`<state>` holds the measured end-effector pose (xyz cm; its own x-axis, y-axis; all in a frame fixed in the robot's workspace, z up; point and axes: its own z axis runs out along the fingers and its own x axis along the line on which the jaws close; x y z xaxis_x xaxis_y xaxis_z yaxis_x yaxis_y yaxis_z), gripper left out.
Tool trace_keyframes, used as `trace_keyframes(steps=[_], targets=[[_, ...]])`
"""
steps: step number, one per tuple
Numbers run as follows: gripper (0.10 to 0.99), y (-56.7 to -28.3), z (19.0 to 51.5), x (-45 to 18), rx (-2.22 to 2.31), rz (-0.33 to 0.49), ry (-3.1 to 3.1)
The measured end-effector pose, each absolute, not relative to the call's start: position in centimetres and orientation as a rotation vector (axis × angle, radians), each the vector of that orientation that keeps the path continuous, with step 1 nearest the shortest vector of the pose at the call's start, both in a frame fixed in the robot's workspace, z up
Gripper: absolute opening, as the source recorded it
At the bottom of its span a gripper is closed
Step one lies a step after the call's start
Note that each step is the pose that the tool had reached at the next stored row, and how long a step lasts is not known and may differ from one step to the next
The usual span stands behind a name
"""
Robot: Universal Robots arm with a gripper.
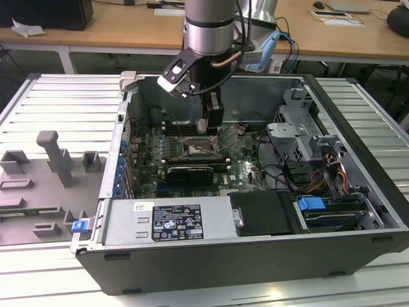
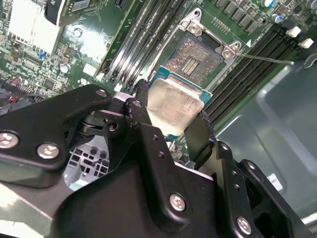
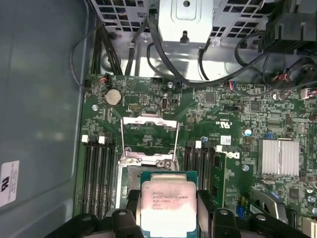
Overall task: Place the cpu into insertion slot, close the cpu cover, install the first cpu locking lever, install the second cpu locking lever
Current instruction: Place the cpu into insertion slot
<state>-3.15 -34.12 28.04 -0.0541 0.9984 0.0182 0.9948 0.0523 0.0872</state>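
Gripping the small flat square silver-tan cpu [image 2: 171,104] [image 3: 167,203] chip by two opposite edges, your black metal fingers [image 2: 199,135] sat wide apart, clamped on it, as both wrist views showed. You held the cpu just above the square socket [image 2: 190,59] with bare gold contacts, not seated in it; one corner overlapped the socket's rim in the second wrist view. The cpu cover [image 3: 147,118], a small silvery metal frame plate with an open centre, stood swung up off the socket on its hinge in the first wrist view. A thin silvery lever rod [image 2: 262,58] angled away beside the socket. In the exterior view your arm's silver wrist [image 1: 208,25] hung at 12 o'clock over the black computer case [image 1: 255,268], which lay on its side on the ribbed metal worktop [image 1: 57,96]. Grey plastic fixture blocks [image 1: 54,160] stood at 9 o'clock of the case, and a silver power-supply box [image 1: 166,220] lay at 6 o'clock of the fingers.
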Motion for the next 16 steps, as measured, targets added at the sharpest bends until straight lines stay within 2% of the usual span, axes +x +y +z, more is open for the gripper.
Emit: trace_keyframes(steps=[16], targets=[[0.537,-34.1,26.0,-3.2,2.131,0.114,2.245]])
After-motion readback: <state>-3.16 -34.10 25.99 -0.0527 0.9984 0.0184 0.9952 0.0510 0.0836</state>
